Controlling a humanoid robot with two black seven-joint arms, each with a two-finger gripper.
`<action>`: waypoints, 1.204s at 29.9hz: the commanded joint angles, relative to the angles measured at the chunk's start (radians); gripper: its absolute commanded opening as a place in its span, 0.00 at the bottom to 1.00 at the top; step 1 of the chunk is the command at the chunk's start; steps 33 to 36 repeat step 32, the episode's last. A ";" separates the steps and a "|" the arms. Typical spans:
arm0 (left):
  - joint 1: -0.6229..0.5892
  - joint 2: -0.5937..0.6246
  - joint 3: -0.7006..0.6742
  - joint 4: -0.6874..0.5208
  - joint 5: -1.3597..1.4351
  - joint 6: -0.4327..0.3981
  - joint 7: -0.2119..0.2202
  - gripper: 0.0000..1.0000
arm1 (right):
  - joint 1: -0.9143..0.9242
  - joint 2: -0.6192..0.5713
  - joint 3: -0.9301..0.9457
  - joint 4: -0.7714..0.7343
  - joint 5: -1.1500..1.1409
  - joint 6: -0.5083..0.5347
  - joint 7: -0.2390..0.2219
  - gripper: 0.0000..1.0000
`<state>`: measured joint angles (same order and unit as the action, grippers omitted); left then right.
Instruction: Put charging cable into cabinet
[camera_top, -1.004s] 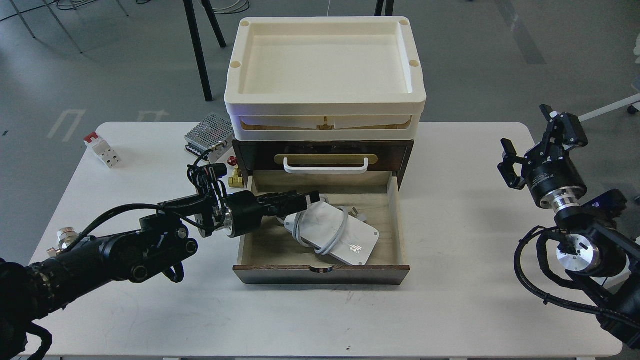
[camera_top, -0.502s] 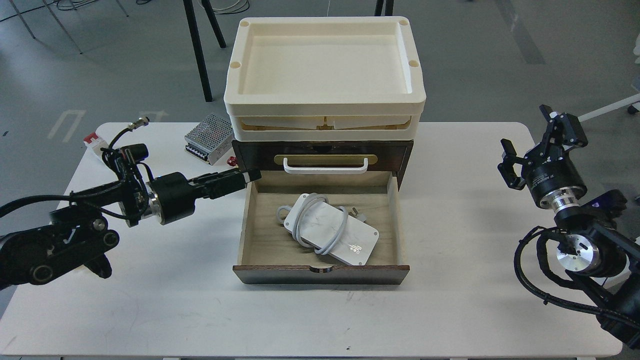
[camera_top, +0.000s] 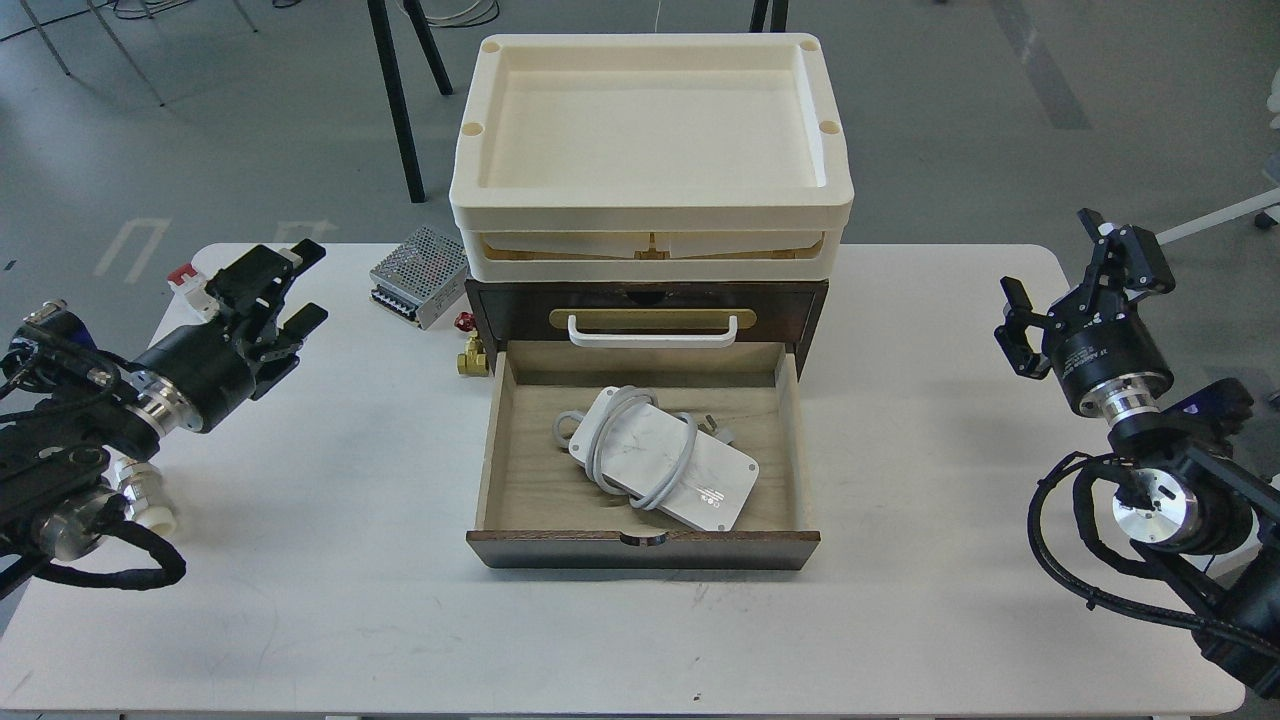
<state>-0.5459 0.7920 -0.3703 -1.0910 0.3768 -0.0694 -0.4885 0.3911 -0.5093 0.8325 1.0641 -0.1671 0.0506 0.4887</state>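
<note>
The cable (camera_top: 655, 458) is lying flat inside the open drawer (camera_top: 790, 440) of the cabinet (camera_top: 815, 300). Both grippers, left (camera_top: 290, 290) and right (camera_top: 1060, 290), are hanging wide and empty, well clear. Closing should mean pushing squarely on the drawer front, so it is not jamming.

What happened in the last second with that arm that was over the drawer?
The left end effector, open, pulled out of the drawer and swung back left, beside the cabinet. The charging cable stayed lying in the open drawer. The right end effector stayed put, open.
</note>
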 joint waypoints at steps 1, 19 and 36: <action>-0.002 -0.109 -0.074 0.124 -0.073 -0.007 0.000 0.93 | 0.000 0.000 0.000 0.002 0.001 0.000 0.000 0.99; 0.000 -0.347 -0.213 0.497 -0.265 -0.270 0.000 0.94 | 0.000 0.000 0.007 0.005 0.005 0.005 0.000 0.99; 0.001 -0.366 -0.202 0.517 -0.263 -0.270 0.000 0.96 | -0.002 0.000 0.005 0.004 0.003 0.005 0.000 0.99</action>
